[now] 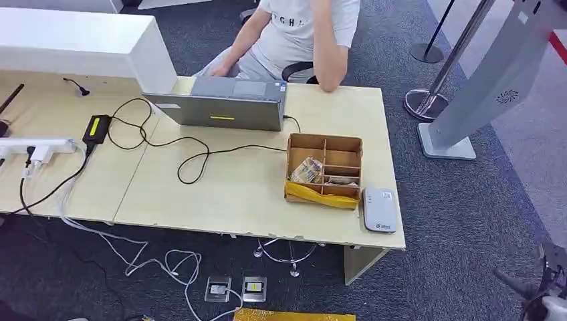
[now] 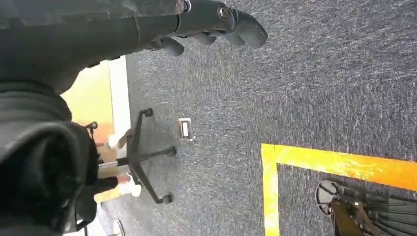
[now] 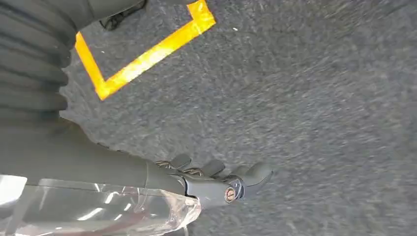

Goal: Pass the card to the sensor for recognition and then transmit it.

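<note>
A white card sensor (image 1: 380, 209) lies flat at the desk's front right corner. Just left of it stands an open cardboard box (image 1: 325, 142) with dividers. It holds a bundle of card-like items (image 1: 307, 170) and a yellow wrapper (image 1: 319, 195) along its front; I cannot pick out a single card. My left hand (image 2: 216, 24) hangs over grey carpet with its fingers loosely apart and nothing in them. My right hand (image 3: 216, 179) also hangs over carpet, fingers extended and empty. A clear plastic film (image 3: 98, 211) lies against the back of its wrist.
A grey laptop (image 1: 224, 105) sits at the desk's far edge, with a person (image 1: 301, 33) seated behind it. Black cables (image 1: 194, 150) and a power strip (image 1: 37, 146) lie to the left. A grey kiosk stand (image 1: 481, 87) and stanchion base (image 1: 422, 101) stand right of the desk. Yellow floor tape (image 3: 147, 54) marks the carpet.
</note>
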